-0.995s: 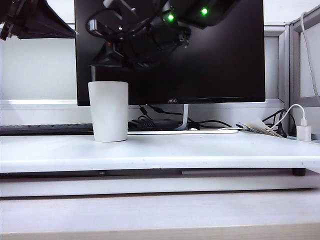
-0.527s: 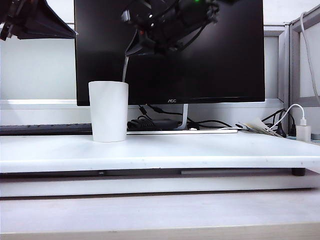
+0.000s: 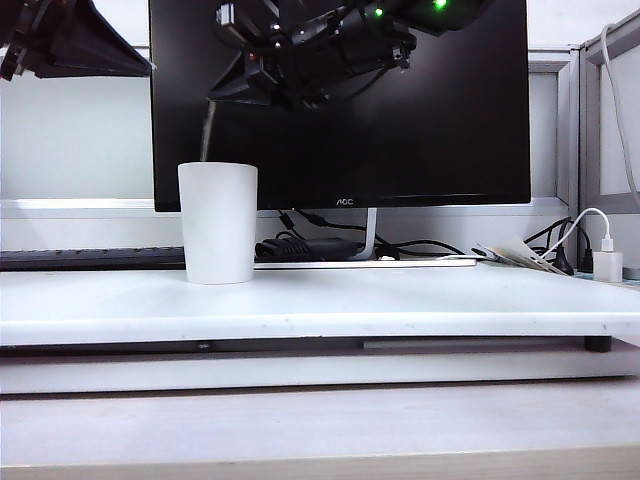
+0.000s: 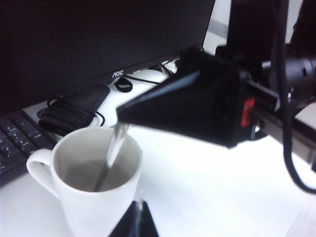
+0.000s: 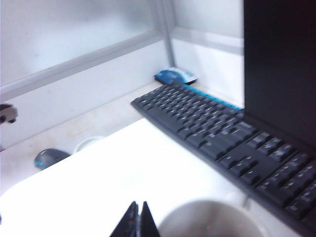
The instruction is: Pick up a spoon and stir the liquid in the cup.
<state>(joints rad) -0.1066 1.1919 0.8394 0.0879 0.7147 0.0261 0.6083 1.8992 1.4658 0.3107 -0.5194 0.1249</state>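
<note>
The white cup (image 3: 217,222) stands on the white table; in the left wrist view the cup (image 4: 94,197) shows a small handle on its side. My right gripper (image 3: 213,97) hangs above the cup's left rim, shut on the spoon (image 3: 207,130). The thin spoon (image 4: 113,148) slants down from the right gripper (image 4: 119,114) into the cup's grey inside. From the right wrist, the right gripper (image 5: 137,217) shows closed tips beside the cup (image 5: 212,219). My left gripper (image 4: 136,219) sits shut and empty, well above the cup; the left gripper (image 3: 148,70) is at upper left.
A black monitor (image 3: 440,110) stands right behind the cup, with cables (image 3: 310,248) at its foot. A black keyboard (image 5: 222,133) lies behind the cup, a mouse (image 5: 49,157) farther off. A white charger (image 3: 606,262) sits at the right.
My right gripper has swung the spoon from the cup's right rim to its left side. The cup and the left arm have stayed still.
</note>
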